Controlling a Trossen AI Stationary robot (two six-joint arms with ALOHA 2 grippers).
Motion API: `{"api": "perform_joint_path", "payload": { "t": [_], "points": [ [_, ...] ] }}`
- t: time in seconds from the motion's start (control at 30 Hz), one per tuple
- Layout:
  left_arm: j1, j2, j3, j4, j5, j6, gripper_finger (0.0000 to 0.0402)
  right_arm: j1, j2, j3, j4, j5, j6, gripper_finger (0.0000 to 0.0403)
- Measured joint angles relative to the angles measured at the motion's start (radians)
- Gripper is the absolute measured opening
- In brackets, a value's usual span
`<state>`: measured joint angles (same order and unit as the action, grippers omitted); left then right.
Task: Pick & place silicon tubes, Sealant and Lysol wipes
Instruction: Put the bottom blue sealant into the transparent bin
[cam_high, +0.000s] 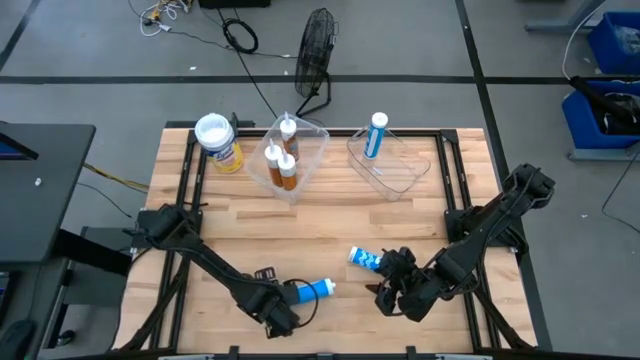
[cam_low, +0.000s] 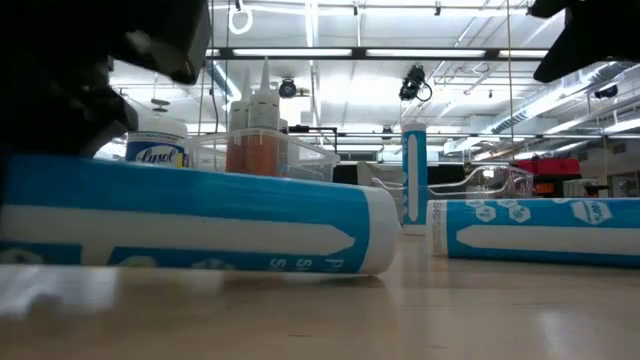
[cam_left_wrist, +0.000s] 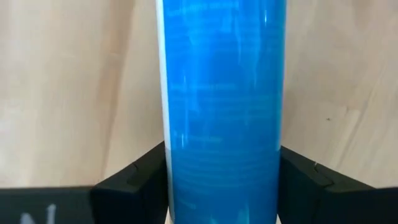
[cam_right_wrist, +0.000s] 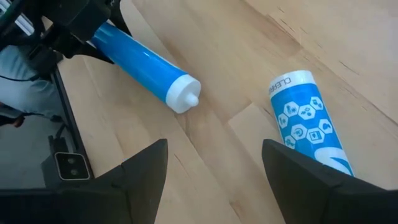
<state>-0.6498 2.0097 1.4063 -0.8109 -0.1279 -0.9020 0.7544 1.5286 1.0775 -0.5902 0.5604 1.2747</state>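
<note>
Back left on the table (cam_high: 330, 220) we see the Lysol wipes (cam_high: 219, 140). Our left gripper (cam_high: 283, 303) clamps a blue tube (cam_high: 312, 291); its wrist view shows both fingers (cam_left_wrist: 134, 183) touching. Our right gripper (cam_high: 392, 291) gapes beside another tube (cam_high: 364, 259).

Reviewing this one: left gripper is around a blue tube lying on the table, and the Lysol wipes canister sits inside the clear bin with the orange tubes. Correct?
Not quite. The Lysol wipes stand on the table beside the clear bin, not in it, as the high view shows. The rest holds: the left gripper is around the lying blue tube.
</note>
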Motion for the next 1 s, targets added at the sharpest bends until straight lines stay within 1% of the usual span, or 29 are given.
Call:
{"api": "perform_joint_path", "payload": {
  "t": [0.23,0.47,0.77,0.83,1.0],
  "points": [
    [0.008,-0.064,0.000,-0.002,-0.121,-0.008,0.0219,0.001,-0.043,0.000,0.006,0.020,-0.026,0.0265],
    [0.026,-0.151,0.001,-0.002,-0.242,-0.012,0.0219,0.003,-0.095,0.000,0.012,0.093,-0.028,0.0265],
    [0.039,-0.279,0.002,-0.003,-0.456,-0.026,0.0218,0.003,-0.186,0.000,0.038,0.182,-0.072,0.0265],
    [0.047,-0.293,0.002,-0.002,-0.480,-0.026,0.0217,0.003,-0.201,0.000,0.038,0.204,-0.076,0.0265],
    [0.060,-0.298,0.002,-0.001,-0.481,-0.003,0.0215,0.003,-0.213,0.000,0.037,0.218,-0.084,0.0265]
  ]
}}
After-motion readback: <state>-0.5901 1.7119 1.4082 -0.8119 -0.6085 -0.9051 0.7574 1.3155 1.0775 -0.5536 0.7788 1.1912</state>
